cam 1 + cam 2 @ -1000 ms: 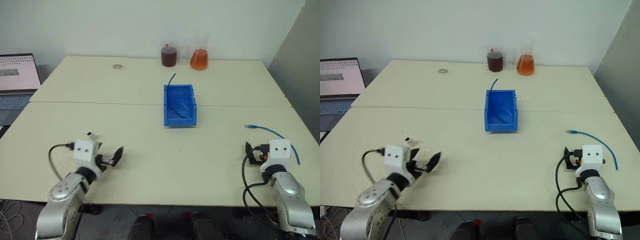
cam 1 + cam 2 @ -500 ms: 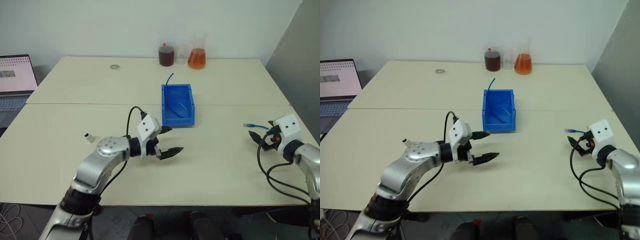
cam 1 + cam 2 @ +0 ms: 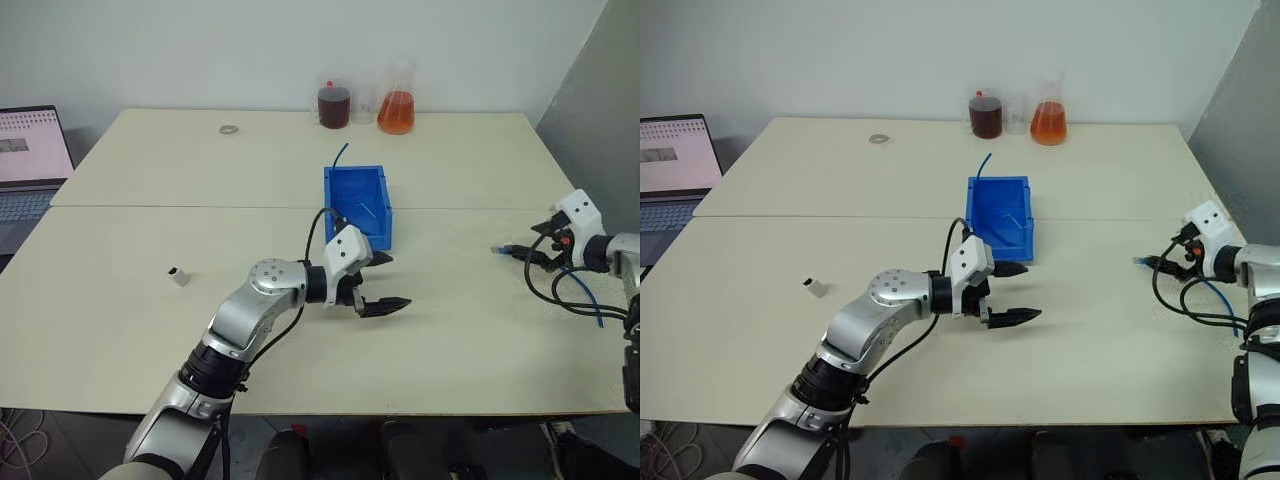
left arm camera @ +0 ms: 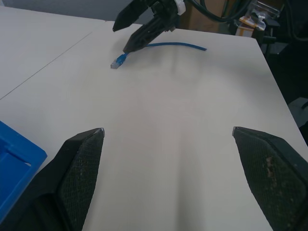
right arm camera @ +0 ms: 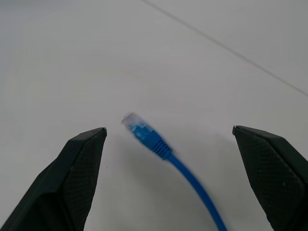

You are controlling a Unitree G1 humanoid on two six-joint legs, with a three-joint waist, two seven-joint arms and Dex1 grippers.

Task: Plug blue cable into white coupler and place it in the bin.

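Pale worktop carries the bin at frame centre; right hand gapes empty over the blue cable plug at right; left hand gapes empty below the bin; white coupler lies lower left.

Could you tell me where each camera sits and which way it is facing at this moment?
Head stereo pair: looks forward and down over the table; shows both arms, bin, white coupler.
Left wrist: looks between the open left pincer at the blue cable and the right pincer.
Right wrist: looks between its open fingers at the cable's plug.
Shared: the cable's plug end.
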